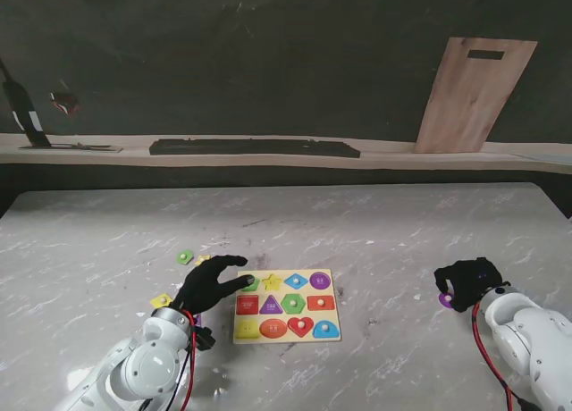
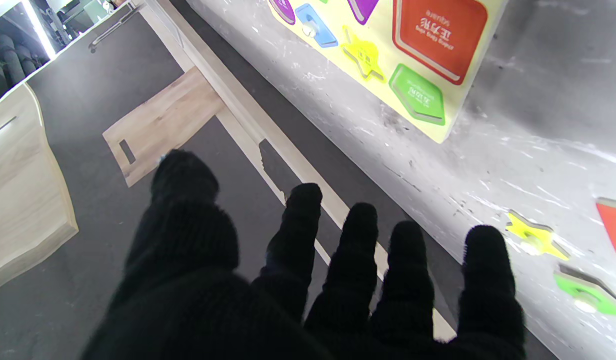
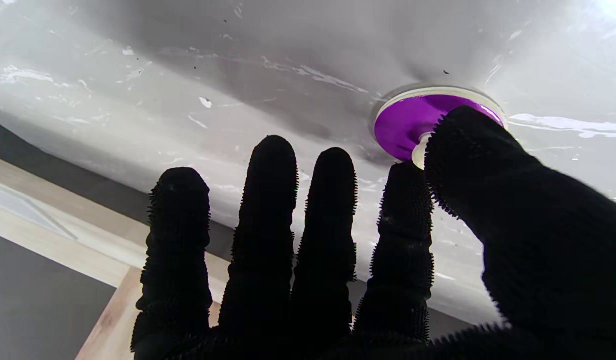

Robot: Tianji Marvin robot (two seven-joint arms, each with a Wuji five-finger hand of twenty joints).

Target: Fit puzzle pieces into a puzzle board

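Hovering over round purple wooden puzzle piece (image 3: pixel 413 122) on marble table (image 1: pixel 375 223), right hand (image 1: pixel 466 284) splayed, empty, thumb brushing peg; advised pinching peg squarely, lifting toward yellow puzzle board (image 1: pixel 332 314) well left.

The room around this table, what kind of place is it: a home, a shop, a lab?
Probably a lab or demo room: a bare marble-look table, a dark wall, and a wooden board leaning on it.
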